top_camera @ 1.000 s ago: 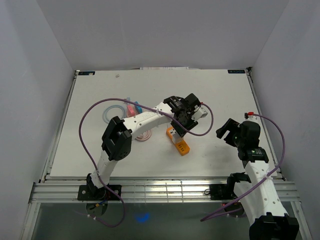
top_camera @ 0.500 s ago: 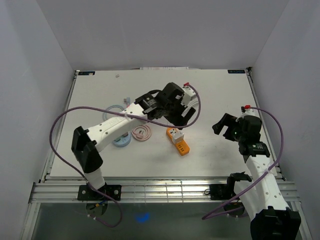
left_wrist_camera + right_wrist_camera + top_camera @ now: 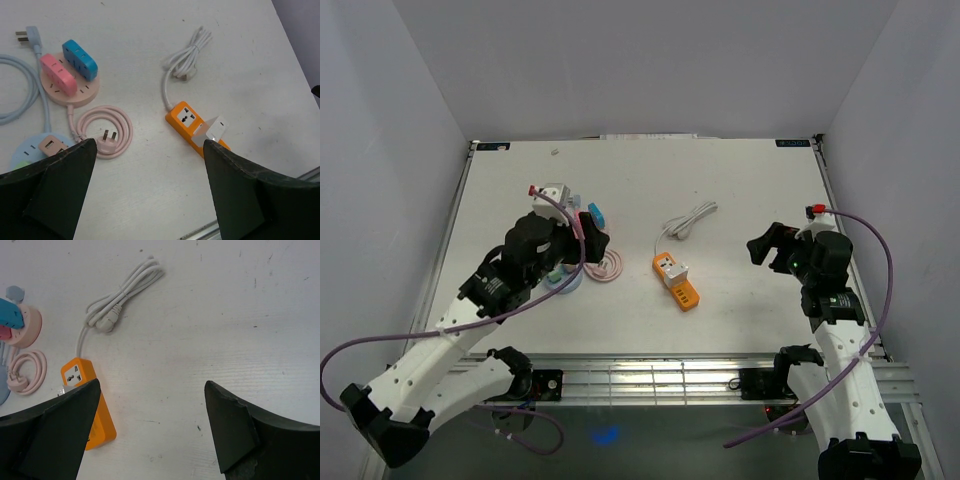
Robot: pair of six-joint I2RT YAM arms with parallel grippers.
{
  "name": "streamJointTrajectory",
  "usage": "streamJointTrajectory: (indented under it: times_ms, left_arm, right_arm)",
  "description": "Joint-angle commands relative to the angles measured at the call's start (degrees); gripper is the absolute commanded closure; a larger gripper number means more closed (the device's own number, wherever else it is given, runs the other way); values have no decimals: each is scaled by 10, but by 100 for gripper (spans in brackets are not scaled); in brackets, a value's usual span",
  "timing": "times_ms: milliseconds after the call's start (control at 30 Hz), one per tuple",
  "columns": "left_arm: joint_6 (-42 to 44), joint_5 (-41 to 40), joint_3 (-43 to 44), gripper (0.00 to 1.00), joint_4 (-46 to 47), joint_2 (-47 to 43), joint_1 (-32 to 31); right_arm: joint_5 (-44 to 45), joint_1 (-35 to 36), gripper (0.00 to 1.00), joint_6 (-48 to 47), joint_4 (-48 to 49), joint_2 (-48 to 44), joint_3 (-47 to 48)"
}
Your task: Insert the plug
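Left hand [image 3: 148,150]: fingers spread wide, nothing held, over the left side of the counter [image 3: 750,190] above the round pink socket block [image 3: 70,92]. Right hand [image 3: 152,385]: also wide and empty, near the right edge.

Task item: the white plug [image 3: 214,130] stands on the orange power strip [image 3: 684,294], which lies loose around the middle of the counter, a little toward the near edge. One socket on the strip, at the end where its white cord [image 3: 189,55] enters, is free. That cord is bundled farther toward the far edge.

Judgement: the plug looks to be in, but neither wrist view shows the joint between plug and strip. You cannot tell whether it is fully seated.

Risks from here:
- Half-seated plug. If you call it done without checking, it may tip out at the first nudge.
- Nothing pins the strip. If you press the plug with one hand alone, the strip is likely to skid or pivot, and the pins would bind at an angle. Brace it with the other hand first.
- A low pass of the left hand toward the strip crosses the pink coiled lead [image 3: 105,132]. Snag it and you drag the pink block along.
- Closing on the plug off-centre could lever it out rather than push it home.
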Motion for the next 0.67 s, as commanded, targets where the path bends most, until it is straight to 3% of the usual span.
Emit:
streamJointTrajectory:
  times_ms: [0,133,367,633]
  left_arm:
    - [-25,-78,-55,2,34,-67,1]
    - [-28,-128,-99,2,41,-158,1]
    - [-53,-176,-157,2,38,-230,1]
    - [-39,-177,-146,2,36,-238,1]
  right_arm:
    - [-12,-1,11,-20,33,-11,26]
    - [-14,-1,11,-30,39,-23,27]
    - [-15,-1,11,-34,41,-38,17]
    - [-7,-1,11,-36,32,-50,18]
